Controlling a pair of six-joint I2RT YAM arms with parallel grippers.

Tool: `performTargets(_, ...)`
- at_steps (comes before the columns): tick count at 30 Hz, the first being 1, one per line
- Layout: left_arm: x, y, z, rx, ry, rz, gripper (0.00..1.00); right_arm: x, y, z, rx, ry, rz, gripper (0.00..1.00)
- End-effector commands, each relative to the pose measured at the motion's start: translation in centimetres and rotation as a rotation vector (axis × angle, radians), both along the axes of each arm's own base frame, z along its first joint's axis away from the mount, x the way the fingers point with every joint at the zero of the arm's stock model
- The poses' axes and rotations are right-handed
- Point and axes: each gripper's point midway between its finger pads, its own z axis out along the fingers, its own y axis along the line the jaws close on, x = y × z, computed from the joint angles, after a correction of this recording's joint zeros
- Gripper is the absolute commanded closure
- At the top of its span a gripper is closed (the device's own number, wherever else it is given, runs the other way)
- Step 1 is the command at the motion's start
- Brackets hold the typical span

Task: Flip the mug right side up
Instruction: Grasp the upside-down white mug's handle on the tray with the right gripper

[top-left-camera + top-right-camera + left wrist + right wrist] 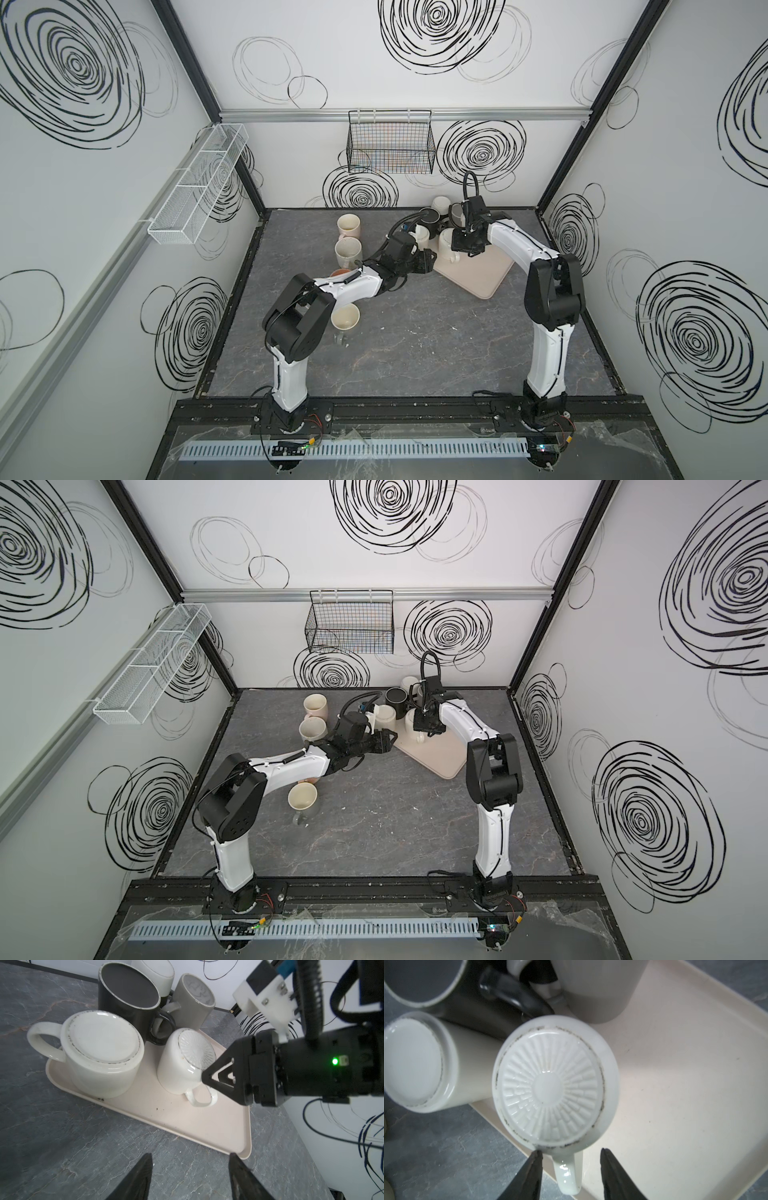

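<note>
I count five base-up mugs toward the tabletop's (pixel 415 353) far edge, rearmost mug (pixel 154 972) half hidden. My right pincer (pixel 571 1151) gapes astride ribbed mug's (pixel 550 1084) handle (pixel 568 1172); left pincer (pixel 190 1155) wide, empty.

White ceramic mug (pixel 550 1088): upside down, mouth down on beige tray (pixel 675 1084), ribbed radial base up, dark scuffs round foot ring. Handle (pixel 454 258) toward 5 o'clock in top view. Desk (pixel 415 353) 1 o'clock area.

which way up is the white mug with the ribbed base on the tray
Upside down: the mug shows its ribbed base on top, mouth down on the tray.
</note>
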Motion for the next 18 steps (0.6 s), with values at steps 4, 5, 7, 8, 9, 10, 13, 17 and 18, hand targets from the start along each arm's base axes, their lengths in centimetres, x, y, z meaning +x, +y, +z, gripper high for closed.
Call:
performTargets(4, 0.4, 0.4, 2.7, -0.035, -0.069, 0.019, 0.39, 0.4, 0.0, -1.0, -0.093, 0.043, 0.034, 0.57)
performTargets(5, 0.3, 0.5, 2.7, -0.031, -0.072, 0.019, 0.38, 0.3, 0.0, -1.2, -0.102, 0.048, 0.035, 0.57)
performTargets(7, 0.3, 0.7, 2.7, -0.026, -0.072, 0.02, 0.38, 0.3, 0.0, -1.4, -0.117, 0.049, 0.042, 0.59)
performTargets(8, 0.3, 0.9, 2.7, -0.025, -0.072, 0.023, 0.39, 0.2, 0.0, -1.6, -0.125, 0.052, 0.041, 0.59)
performTargets(9, 0.2, 0.9, 2.7, -0.025, -0.072, 0.023, 0.38, 0.2, 0.0, -1.7, -0.13, 0.052, 0.042, 0.6)
performTargets(10, 0.2, 1.0, 2.7, -0.024, -0.073, 0.024, 0.39, 0.2, 0.0, -1.7, -0.134, 0.054, 0.041, 0.6)
performTargets(13, 0.1, 1.2, 2.8, -0.023, -0.073, 0.026, 0.38, 0.1, -0.1, -1.9, -0.144, 0.058, 0.041, 0.6)
performTargets(17, 0.1, 1.3, 2.9, -0.023, -0.075, 0.028, 0.39, 0.3, -0.1, -2.1, -0.154, 0.055, 0.047, 0.6)
performTargets(18, 0.0, 1.3, 2.9, -0.022, -0.076, 0.028, 0.39, 0.4, -0.1, -2.1, -0.157, 0.057, 0.049, 0.61)
